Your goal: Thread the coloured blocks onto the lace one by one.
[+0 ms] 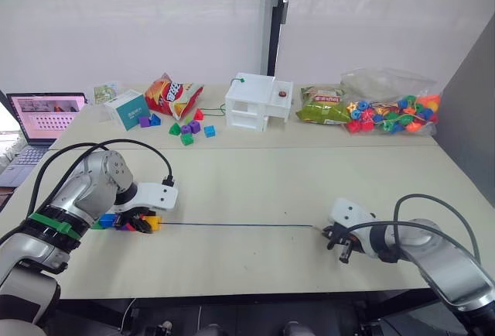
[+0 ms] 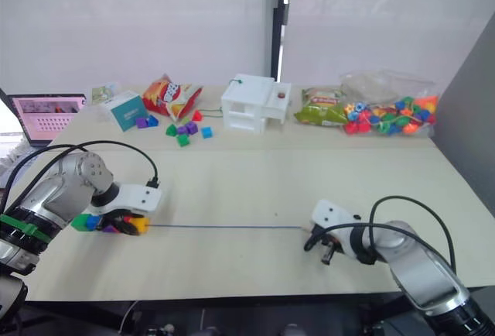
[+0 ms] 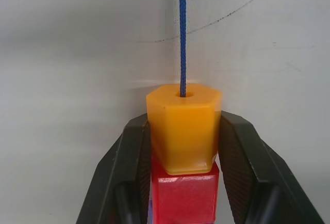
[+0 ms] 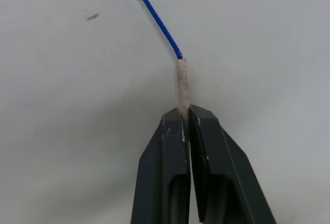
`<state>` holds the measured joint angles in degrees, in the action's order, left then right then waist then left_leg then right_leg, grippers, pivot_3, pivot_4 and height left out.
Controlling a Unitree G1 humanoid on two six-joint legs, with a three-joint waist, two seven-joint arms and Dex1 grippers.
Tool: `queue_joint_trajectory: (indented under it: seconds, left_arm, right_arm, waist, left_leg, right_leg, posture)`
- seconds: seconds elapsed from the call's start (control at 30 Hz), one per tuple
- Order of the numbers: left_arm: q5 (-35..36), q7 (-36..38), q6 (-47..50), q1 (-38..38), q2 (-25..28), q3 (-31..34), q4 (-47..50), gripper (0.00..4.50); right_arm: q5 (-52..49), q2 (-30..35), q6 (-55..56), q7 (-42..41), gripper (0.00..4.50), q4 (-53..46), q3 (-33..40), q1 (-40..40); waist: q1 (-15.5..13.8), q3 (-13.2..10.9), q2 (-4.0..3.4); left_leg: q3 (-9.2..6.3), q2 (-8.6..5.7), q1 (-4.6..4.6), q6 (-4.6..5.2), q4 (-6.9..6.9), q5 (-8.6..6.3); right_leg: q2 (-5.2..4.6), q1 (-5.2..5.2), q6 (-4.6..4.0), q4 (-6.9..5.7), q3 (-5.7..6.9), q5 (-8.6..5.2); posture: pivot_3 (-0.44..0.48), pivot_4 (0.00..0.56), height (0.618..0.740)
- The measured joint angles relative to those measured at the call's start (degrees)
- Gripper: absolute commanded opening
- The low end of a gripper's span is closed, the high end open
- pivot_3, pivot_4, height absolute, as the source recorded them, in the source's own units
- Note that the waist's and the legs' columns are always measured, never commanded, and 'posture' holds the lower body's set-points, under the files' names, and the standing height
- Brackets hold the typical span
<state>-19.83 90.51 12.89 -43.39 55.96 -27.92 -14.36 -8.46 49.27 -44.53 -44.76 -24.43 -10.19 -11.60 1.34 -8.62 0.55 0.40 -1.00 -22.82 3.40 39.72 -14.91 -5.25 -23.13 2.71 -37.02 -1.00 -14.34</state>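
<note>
All five coloured blocks (image 1: 128, 222) seem threaded, lying in a row on the bench (image 1: 255, 189). The left gripper (image 3: 183, 131) clamps the yellow block (image 3: 184, 128); the right gripper (image 4: 185, 111) pinches the lace (image 1: 240, 224) by its pale tip (image 4: 182, 82), taut between.

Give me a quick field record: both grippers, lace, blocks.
left gripper: shut on the yellow block, red block right behind it
right gripper: shut on the lace's pale tip
lace: stretched straight across the table between the grippers, entering the yellow block's hole
blocks on lace: yellow, red; blue and green beyond, at the left gripper
</note>
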Motion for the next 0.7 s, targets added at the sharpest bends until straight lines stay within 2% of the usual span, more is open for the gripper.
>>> queue_joint_trajectory:
  seconds: [0.07, 0.1, 0.3, 0.33, 0.43, 0.57, 0.6, 0.7]
  left_arm:
    - [-0.04, -0.57, -0.51, 0.47, -0.09, 1.08, 0.02, 1.31]
    - [0.02, -0.88, -0.71, 0.73, -0.16, 1.57, 0.01, 2.34]
    - [4.49, -0.71, -1.97, 4.93, 2.21, 6.31, 2.47, 4.31]
    - [5.70, -0.38, -1.01, 5.84, 3.42, 7.67, 3.29, 4.50]
    - [11.09, -0.13, 2.77, 8.47, 6.91, 14.60, 6.49, 4.50]
    - [20.63, -1.81, 10.72, 17.70, 9.29, 28.99, 13.19, 4.50]
    - [22.89, -2.74, 12.49, 20.73, 8.51, 32.62, 14.49, 4.50]
    - [30.26, -8.56, 17.09, 34.74, -0.29, 50.04, 21.02, 4.50]
  right_arm:
    - [0.42, -0.48, -0.46, 0.51, 1.65, 0.32, 0.26, -0.36]
    - [0.44, -0.53, -0.67, 0.72, 2.02, 0.36, 0.50, -0.38]
    - [-0.78, 0.31, -1.32, 0.41, 4.05, -1.74, 3.79, 2.12]
    - [-1.97, 0.43, -1.65, -0.12, 4.39, -2.47, 5.09, 3.32]
    - [-5.58, 0.00, -2.31, -1.12, 4.48, -4.21, 10.11, 6.29]
    - [-9.99, -2.16, -2.24, -1.06, 4.48, -5.75, 18.98, 10.01]
    - [-10.96, -3.07, -2.21, -0.76, 4.48, -5.85, 20.82, 10.80]
    - [-12.90, -7.03, -0.09, 0.64, 4.48, -5.66, 27.62, 15.98]
  waist:
    - [-0.13, 0.02, -0.02]
    - [-0.24, 0.03, -0.03]
    - [-0.64, -0.03, 0.06]
    - [-0.64, -0.08, 0.14]
    - [-0.79, -0.16, 0.27]
    - [-0.82, -0.16, 0.27]
    - [-0.84, -0.16, 0.27]
    - [-0.82, -0.14, 0.22]
  left_leg:
    - [0.00, -0.01, 0.01, 0.00, 0.00, 0.00]
    - [0.00, -0.01, 0.00, 0.00, 0.00, 0.00]
    - [-0.04, -0.03, -0.21, 0.00, 0.03, 0.00]
    - [-0.10, -0.02, -0.38, 0.00, 0.05, 0.00]
    - [-0.11, -0.06, -0.76, 0.00, 0.12, 0.00]
    - [-0.08, -0.08, -0.93, 0.00, 0.10, 0.00]
    - [-0.08, -0.07, -0.91, 0.00, 0.09, 0.00]
    - [-0.09, -0.04, -0.91, -0.01, 0.00, 0.00]
  right_leg:
    - [-0.02, 0.01, 0.00, -0.01, 0.00, 0.00]
    - [-0.02, 0.01, 0.00, -0.02, 0.01, 0.00]
    - [-0.08, -0.15, 0.01, -0.03, 0.07, 0.00]
    - [-0.08, -0.27, 0.01, -0.03, 0.13, 0.00]
    - [-0.16, -0.63, 0.02, -0.10, 0.15, 0.01]
    - [-0.24, -0.82, 0.05, -0.10, 0.12, 0.03]
    - [-0.24, -0.81, 0.05, -0.13, 0.12, 0.03]
    - [-0.30, -0.86, 0.05, -0.10, 0.08, 0.03]
  posture:
    - [0.000, 0.150, 0.740]
    - [0.000, 0.150, 0.740]
    - [0.000, 0.150, 0.740]
    - [0.000, 0.150, 0.740]
    - [0.000, 0.150, 0.740]
    - [0.000, 0.150, 0.740]
    - [0.000, 0.150, 0.740]
    - [0.000, 0.150, 0.740]
